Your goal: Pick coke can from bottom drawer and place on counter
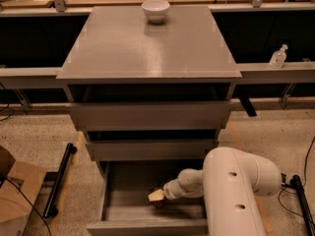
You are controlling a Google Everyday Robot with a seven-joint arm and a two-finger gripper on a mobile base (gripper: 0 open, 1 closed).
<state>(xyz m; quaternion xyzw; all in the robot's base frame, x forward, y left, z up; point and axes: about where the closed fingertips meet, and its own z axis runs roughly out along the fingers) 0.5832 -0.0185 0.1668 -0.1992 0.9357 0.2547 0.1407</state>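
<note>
The bottom drawer [123,215] of the grey cabinet is pulled open. My white arm reaches down into it from the right. My gripper [156,196] is low inside the drawer, near its middle, with a tan tip showing. A small dark reddish shape [158,204] sits right under the gripper and looks like the coke can; most of it is hidden. The counter [147,48] is the glossy grey top of the cabinet, well above the gripper.
A white bowl [155,10] stands at the back edge of the counter. The two upper drawers [147,114] are slightly open and overhang the bottom one. A cardboard box [17,195] and a black bar [59,178] lie on the floor to the left. A clear bottle [278,57] stands on the right ledge.
</note>
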